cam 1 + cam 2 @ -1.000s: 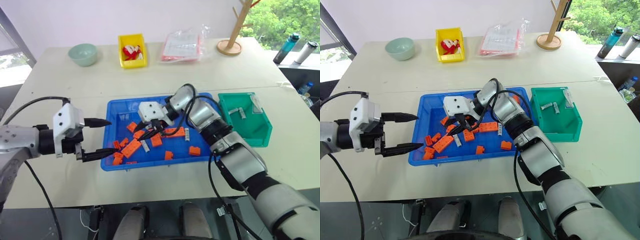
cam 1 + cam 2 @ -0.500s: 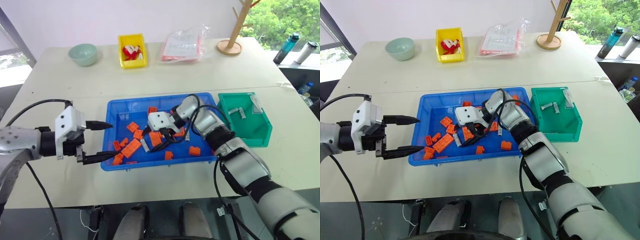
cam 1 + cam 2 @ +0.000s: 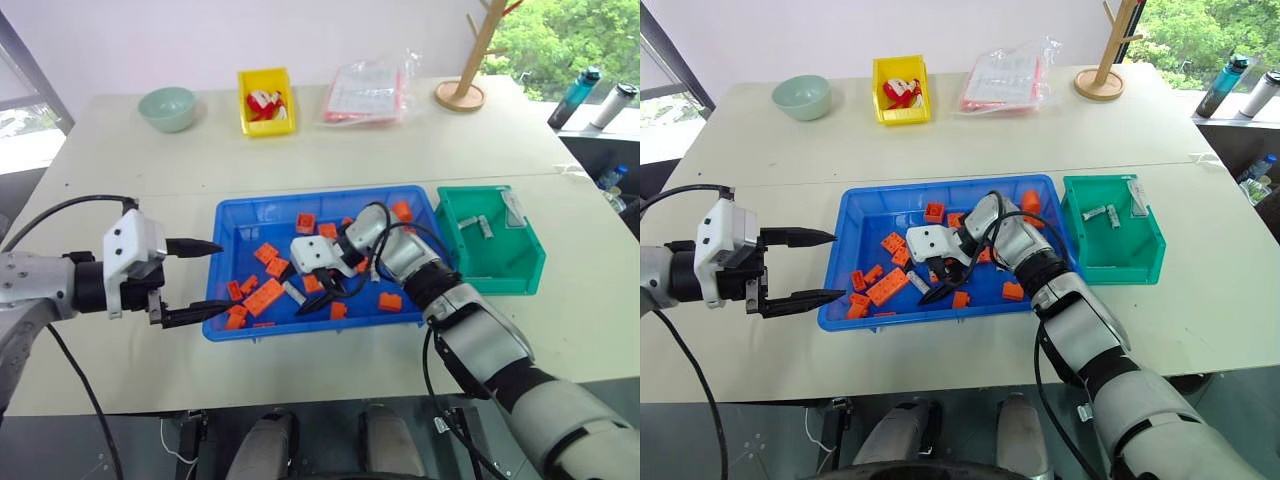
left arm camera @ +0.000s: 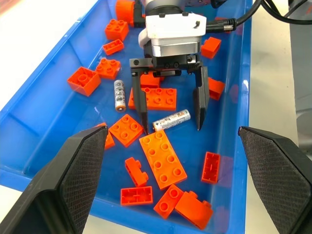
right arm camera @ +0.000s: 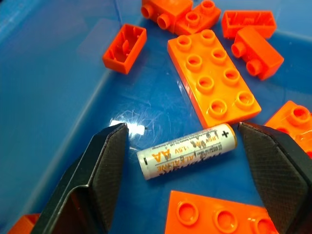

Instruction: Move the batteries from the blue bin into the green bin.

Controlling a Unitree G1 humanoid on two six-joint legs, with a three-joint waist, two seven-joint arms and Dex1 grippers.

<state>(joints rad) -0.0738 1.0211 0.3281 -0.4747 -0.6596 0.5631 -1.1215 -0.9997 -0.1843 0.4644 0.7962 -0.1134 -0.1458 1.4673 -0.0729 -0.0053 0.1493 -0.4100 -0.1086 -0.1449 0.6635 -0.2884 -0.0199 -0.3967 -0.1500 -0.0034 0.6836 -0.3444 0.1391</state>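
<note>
The blue bin (image 3: 300,196) lies mid-table, strewn with orange bricks (image 4: 162,157). My right gripper (image 4: 172,130) is low inside it, open, its fingers (image 5: 100,178) standing on either side of one of the batteries (image 5: 187,150) without touching it. That battery lies flat on the bin floor. A second battery (image 4: 118,95) rests nearby beside the bricks. My left gripper (image 3: 838,266) hovers open at the bin's left edge, holding nothing. To the right of the blue bin stands the green bin (image 3: 520,265), with two batteries (image 3: 1095,212) inside it.
At the back of the table are a pale green bowl (image 3: 166,107), a small yellow bin (image 3: 264,100), a clear plastic bag (image 3: 368,90) and a wooden stand (image 3: 462,92). Bottles (image 3: 575,95) stand beyond the right edge.
My right gripper has sunk toward the bin floor and spread its fingers around a battery. The left arm has stayed where it was.
</note>
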